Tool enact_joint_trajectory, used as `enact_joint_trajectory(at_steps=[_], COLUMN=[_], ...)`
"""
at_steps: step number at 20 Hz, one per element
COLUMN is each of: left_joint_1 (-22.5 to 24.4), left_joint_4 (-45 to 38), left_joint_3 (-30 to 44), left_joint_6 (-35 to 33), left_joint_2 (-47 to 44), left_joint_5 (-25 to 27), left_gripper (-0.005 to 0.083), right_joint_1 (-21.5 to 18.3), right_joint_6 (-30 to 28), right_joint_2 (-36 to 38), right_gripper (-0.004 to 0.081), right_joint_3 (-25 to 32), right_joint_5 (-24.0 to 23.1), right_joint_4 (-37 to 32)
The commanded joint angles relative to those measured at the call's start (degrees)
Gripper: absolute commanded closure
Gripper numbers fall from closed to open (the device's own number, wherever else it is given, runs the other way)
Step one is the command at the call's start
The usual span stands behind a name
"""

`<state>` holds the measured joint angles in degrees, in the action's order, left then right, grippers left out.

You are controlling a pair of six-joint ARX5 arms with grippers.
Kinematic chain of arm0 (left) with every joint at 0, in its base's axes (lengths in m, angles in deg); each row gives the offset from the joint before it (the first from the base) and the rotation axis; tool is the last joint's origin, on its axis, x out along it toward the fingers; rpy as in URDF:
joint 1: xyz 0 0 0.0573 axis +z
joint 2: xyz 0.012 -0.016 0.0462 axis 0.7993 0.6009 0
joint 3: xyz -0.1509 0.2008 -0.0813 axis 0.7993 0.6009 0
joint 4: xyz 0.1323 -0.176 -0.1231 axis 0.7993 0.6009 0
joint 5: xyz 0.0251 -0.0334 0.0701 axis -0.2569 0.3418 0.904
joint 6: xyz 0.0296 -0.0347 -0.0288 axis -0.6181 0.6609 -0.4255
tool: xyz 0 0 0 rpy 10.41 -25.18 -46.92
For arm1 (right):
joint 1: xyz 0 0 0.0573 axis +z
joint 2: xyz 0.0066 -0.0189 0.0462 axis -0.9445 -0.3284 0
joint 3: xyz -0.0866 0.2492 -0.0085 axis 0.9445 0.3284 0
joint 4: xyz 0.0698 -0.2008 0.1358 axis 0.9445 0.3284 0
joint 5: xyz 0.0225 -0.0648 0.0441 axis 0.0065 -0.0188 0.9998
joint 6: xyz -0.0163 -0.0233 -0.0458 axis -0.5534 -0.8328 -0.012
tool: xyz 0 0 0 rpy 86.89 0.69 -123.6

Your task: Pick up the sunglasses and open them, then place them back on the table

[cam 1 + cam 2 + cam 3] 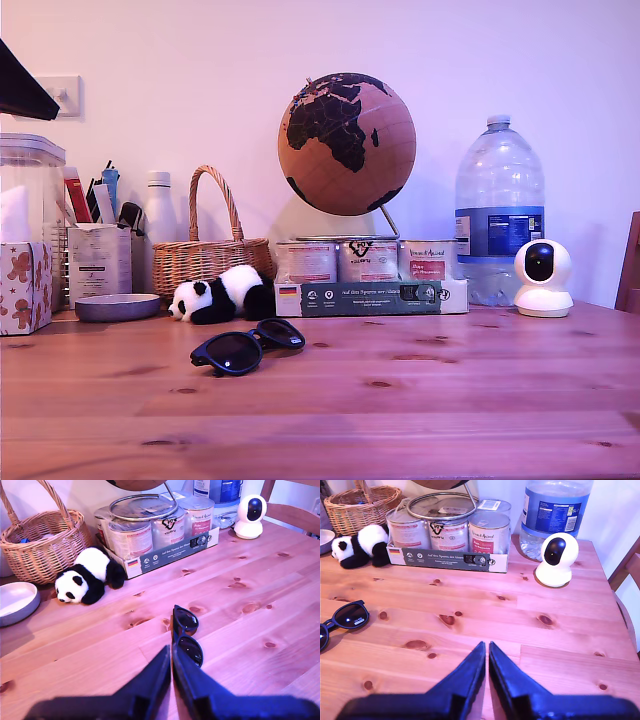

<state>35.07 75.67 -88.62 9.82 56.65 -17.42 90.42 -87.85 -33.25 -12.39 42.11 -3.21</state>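
the sunglasses (248, 346) lie folded on the table (420, 400), just in front of the panda toy (222, 296); from my first gripper (171, 652) they sit straight ahead, close to the tips, long axis running away from it; my second gripper (487, 647) sees only one lens off to the side, well apart; both sets of jaws are pressed together, holding nothing; the first looks better placed to reach.
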Motion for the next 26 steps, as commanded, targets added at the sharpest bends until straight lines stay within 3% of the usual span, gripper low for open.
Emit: enact_joint_trajectory(at_steps=[1,8,13,18,23,26], left_joint_1=[0.1,0.1,0.1,-0.2,-1.9,-4.0], left_joint_4=[3.3,2.9,3.2,5.1,9.3,10.9], left_joint_3=[0.7,0.7,-0.8,-3.1,-9.1,-13.6], left_joint_6=[0.2,0.2,-0.7,-7.6,-13.8,-13.8], left_joint_2=[-0.1,-0.1,-0.1,0.8,8.3,14.9], left_joint_5=[-1.8,-1.8,-5.0,-8.1,-10.3,-10.2], left_gripper=[0.0798,0.0798,0.0798,0.0798,0.0798,0.0798], right_joint_1=[-0.2,-0.1,-0.1,-0.1,-0.1,0.4], right_joint_6=[0.0,0.5,4.6,4.8,4.8,5.8], right_joint_2=[-0.6,-0.6,-1.1,-6.2,-15.3,-19.5], right_gripper=[0.0783,0.0783,0.0782,0.0782,0.0782,0.0782], right_joint_3=[0.0,0.0,-1.3,-6.3,-11.7,-12.9], right_joint_5=[-0.3,0.2,6.8,13.4,19.8,21.7], right_joint_4=[11.8,11.7,13.4,16.9,20.9,21.7])
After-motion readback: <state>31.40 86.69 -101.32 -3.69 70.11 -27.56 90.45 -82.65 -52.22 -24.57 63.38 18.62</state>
